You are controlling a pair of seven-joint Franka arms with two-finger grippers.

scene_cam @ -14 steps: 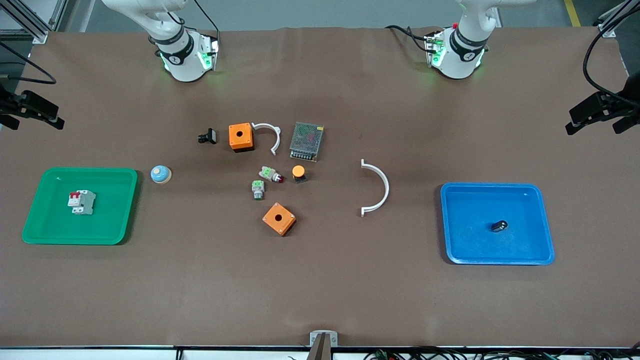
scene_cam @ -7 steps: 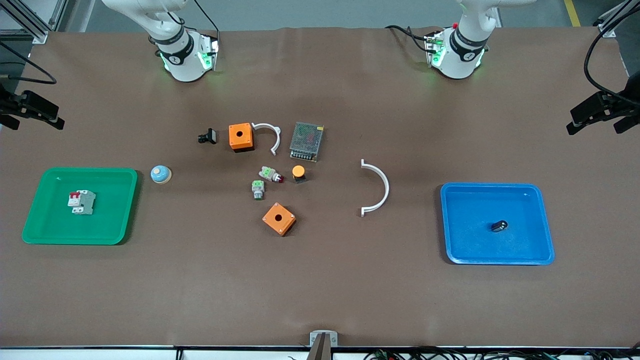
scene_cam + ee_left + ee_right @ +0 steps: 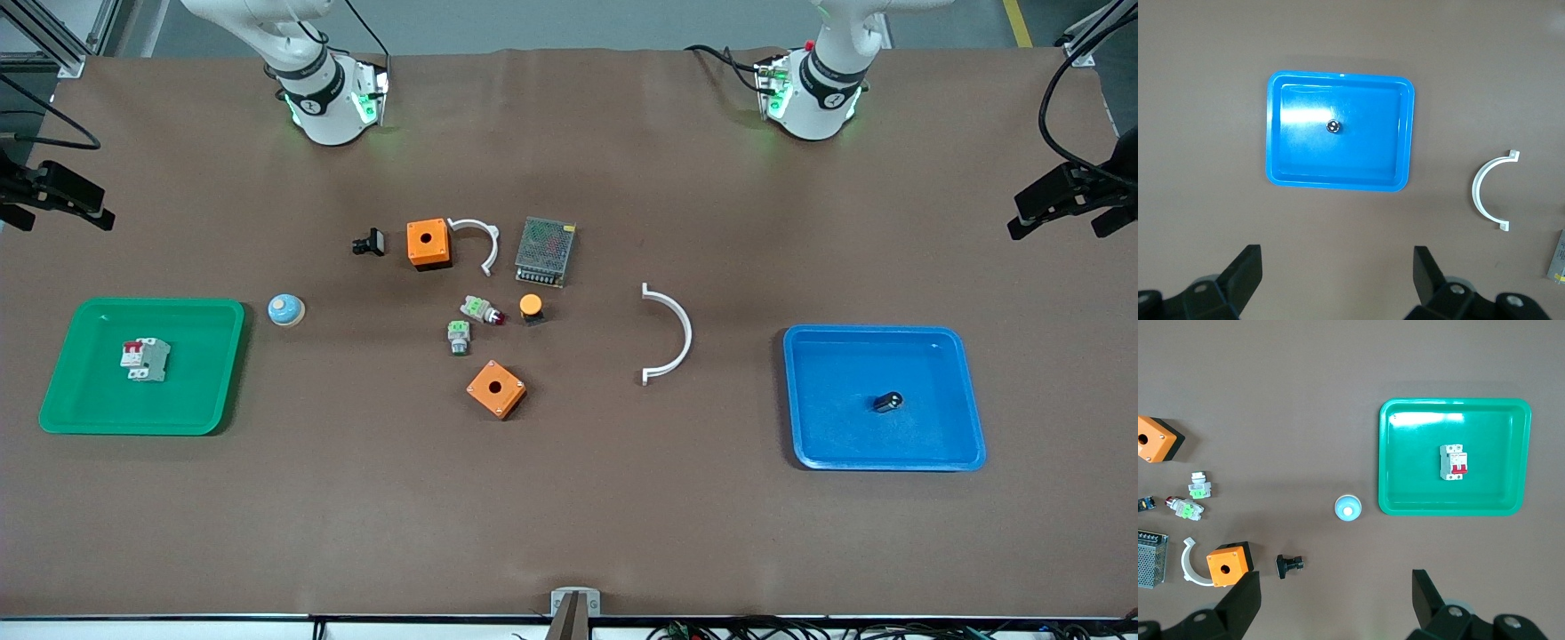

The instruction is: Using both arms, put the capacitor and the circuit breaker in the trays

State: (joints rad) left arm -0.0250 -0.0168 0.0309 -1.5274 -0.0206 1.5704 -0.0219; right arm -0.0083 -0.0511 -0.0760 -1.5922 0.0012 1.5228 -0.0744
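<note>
Near the bench ends, the tiny black capacitor [image 3: 887,402] and light-grey circuit breaker [image 3: 146,359] are lying in trays; the left claw [image 3: 1335,280] and right claw [image 3: 1335,600] are waiting high, fingers apart, and should keep clear.

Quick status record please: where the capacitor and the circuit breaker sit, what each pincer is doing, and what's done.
capacitor: lying in the blue tray
circuit breaker: lying in the green tray
left pincer: open, holding nothing, high over the table beside the blue tray
right pincer: open, holding nothing, high over the table
task state: both parts are in trays, neither is gripped
</note>
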